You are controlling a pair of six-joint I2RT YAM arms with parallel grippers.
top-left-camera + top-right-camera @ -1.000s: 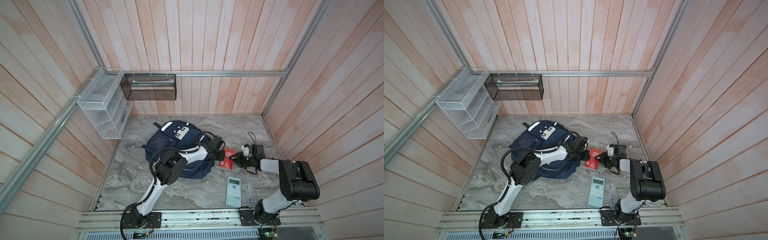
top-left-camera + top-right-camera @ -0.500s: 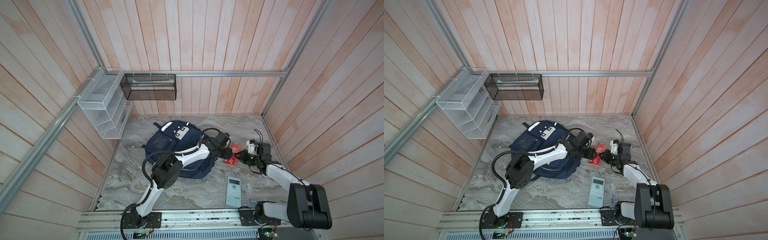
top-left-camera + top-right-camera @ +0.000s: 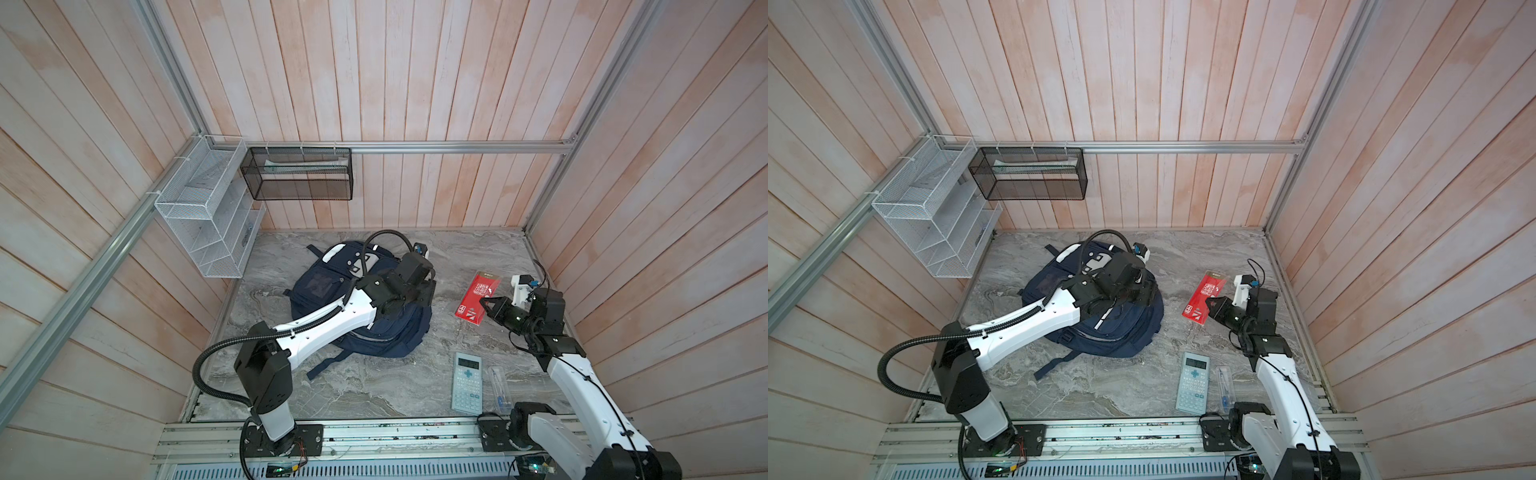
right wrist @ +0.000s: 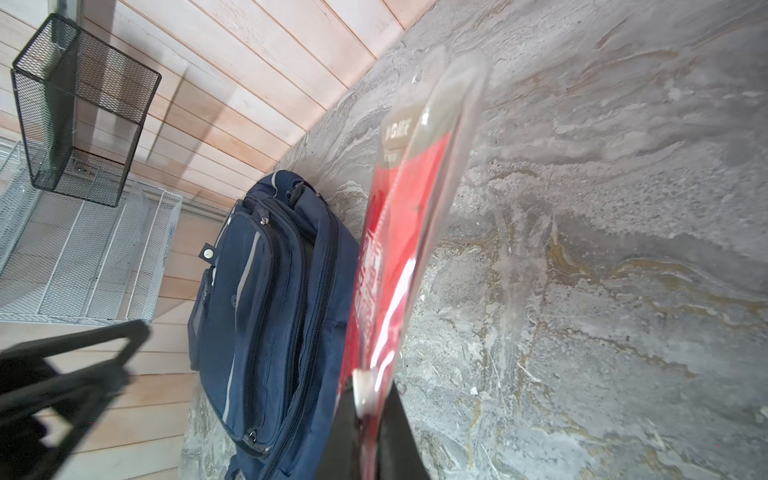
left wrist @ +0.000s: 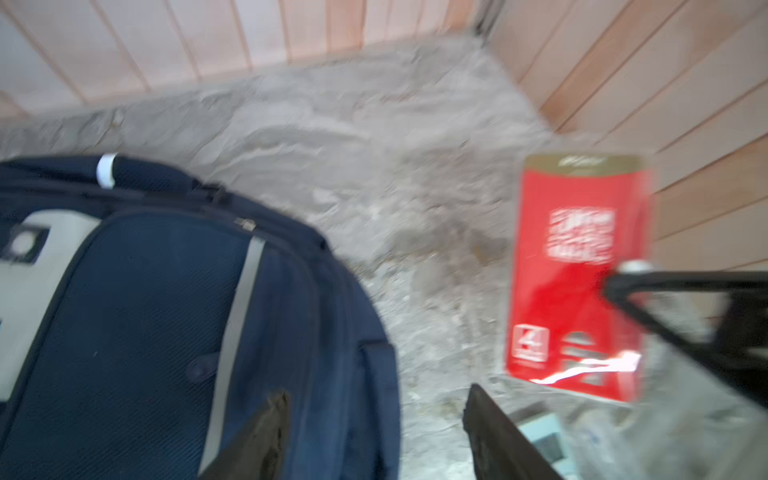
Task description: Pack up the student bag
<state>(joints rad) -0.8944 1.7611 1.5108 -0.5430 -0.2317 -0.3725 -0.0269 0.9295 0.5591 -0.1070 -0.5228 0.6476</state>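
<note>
L arm is stretched fwd, L gripper (image 5: 378, 394) held w/ jaws apart, apparently empty (view blurred). R arm is bent at elbow, R gripper (image 3: 484, 302) pinched on red pack (image 3: 473, 291).

Left wrist view is blurred: the print on the red packet (image 5: 577, 270) is unreadable, and the backpack (image 5: 145, 311) runs off the frame edge. In both top views the left arm (image 3: 328, 322) hides the backpack's middle. The clear item (image 3: 498, 384) is too small to identify.

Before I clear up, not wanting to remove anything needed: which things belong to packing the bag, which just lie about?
Job, likely: backpack, red packet in right gripper, calculator, pen case.
Just there: wire rack, mesh basket.
</note>
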